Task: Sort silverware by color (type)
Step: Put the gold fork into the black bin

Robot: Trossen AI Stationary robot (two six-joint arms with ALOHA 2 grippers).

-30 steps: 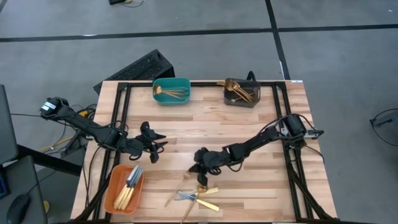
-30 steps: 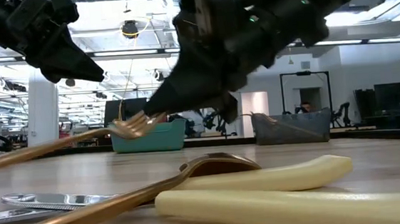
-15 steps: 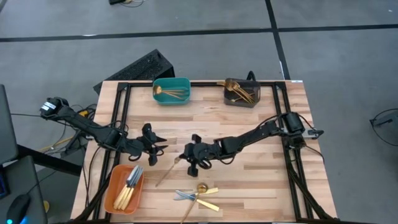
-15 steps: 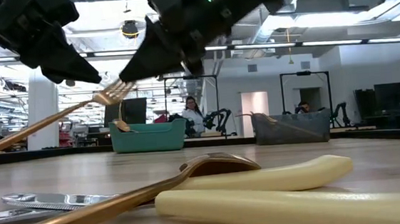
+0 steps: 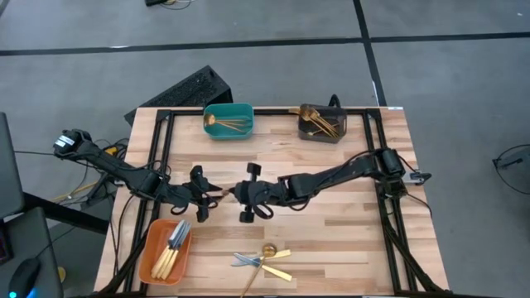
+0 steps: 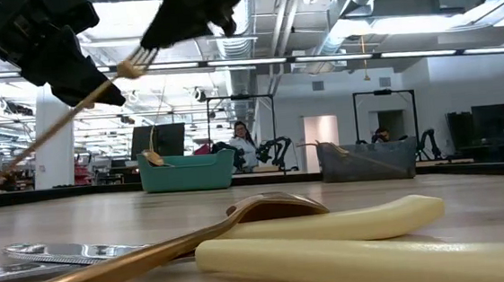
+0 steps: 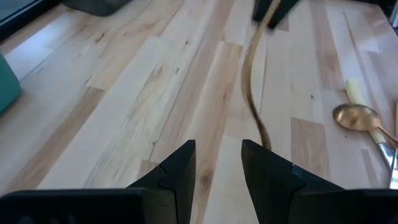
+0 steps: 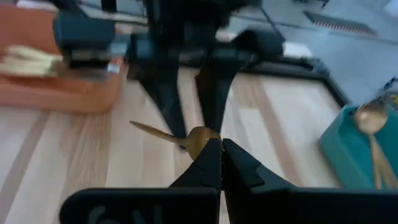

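On the near edge of the wooden table (image 5: pixel 331 240), a gold spoon (image 6: pixel 270 204) lies across two knives with cream handles (image 6: pixel 332 243) and a silver blade (image 6: pixel 72 253); in the high view this small heap (image 5: pixel 263 258) sits beside the orange bin (image 5: pixel 166 251) that holds more knives.

These pieces look thin, rigid and light, polished smooth, so probably slippery. A pinch across the narrow neck or mid-handle looks the surest hold.

Farther in, at mid-table, the right gripper (image 8: pixel 219 163) is clamped tight on the head end of a gold fork (image 6: pixel 95 88), lifted clear of the wood and slanting down towards the left arm. The left gripper (image 7: pixel 217 163) faces it with its fingers parted around nothing, and the fork's slim curved handle (image 7: pixel 252 99) hangs just ahead of them. It reads as a handover, for which the left fingers would need to close on the handle's middle.

At the far edge stand the teal bin (image 5: pixel 228 121), with gold pieces in it, and the dark grey bin (image 5: pixel 323 123), likewise holding gold cutlery.
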